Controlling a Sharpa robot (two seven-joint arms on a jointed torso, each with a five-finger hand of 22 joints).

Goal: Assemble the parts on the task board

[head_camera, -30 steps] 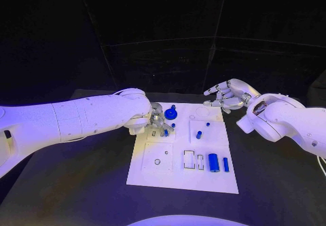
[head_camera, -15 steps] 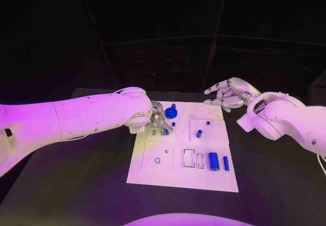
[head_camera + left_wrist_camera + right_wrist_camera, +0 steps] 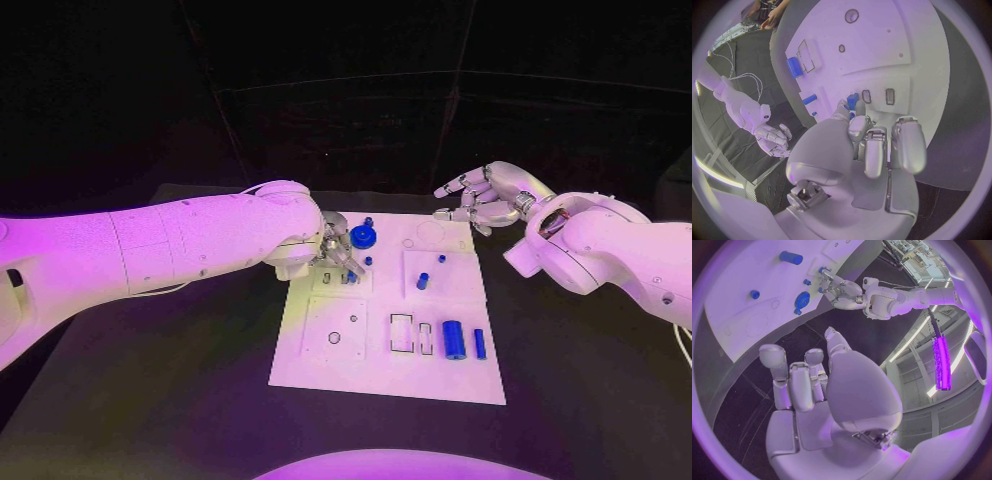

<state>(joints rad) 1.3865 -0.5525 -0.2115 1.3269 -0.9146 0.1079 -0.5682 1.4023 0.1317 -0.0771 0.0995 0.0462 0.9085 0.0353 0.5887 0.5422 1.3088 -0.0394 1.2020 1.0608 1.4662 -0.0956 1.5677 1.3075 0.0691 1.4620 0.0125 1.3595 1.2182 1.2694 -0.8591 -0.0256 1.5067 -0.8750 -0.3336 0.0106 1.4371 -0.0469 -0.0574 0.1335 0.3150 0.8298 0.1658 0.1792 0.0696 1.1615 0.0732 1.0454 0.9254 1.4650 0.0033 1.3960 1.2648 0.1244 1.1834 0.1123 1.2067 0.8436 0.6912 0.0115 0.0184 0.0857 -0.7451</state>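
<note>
The white task board [image 3: 335,372] lies in the middle of the table. My left hand [image 3: 333,256] is over its far left part and pinches a small blue part [image 3: 852,101] between thumb and a finger, just above two small slots [image 3: 889,96]. A blue gear-shaped part [image 3: 362,238] stands right beside that hand. A large blue cylinder [image 3: 453,342] and a thin blue bar [image 3: 479,346] lie at the board's near right. Small blue pegs [image 3: 423,284] stand mid-board. My right hand [image 3: 488,201] hovers off the far right corner, fingers loosely apart, holding nothing.
Dark table surface [image 3: 188,400] surrounds the board on all sides. My left forearm [image 3: 173,250] lies across the left side of the table, and my right forearm [image 3: 613,255] reaches in over the right side.
The left hand stays over the same far left spot with its blue part. The right hand has stayed still at the far right corner.
</note>
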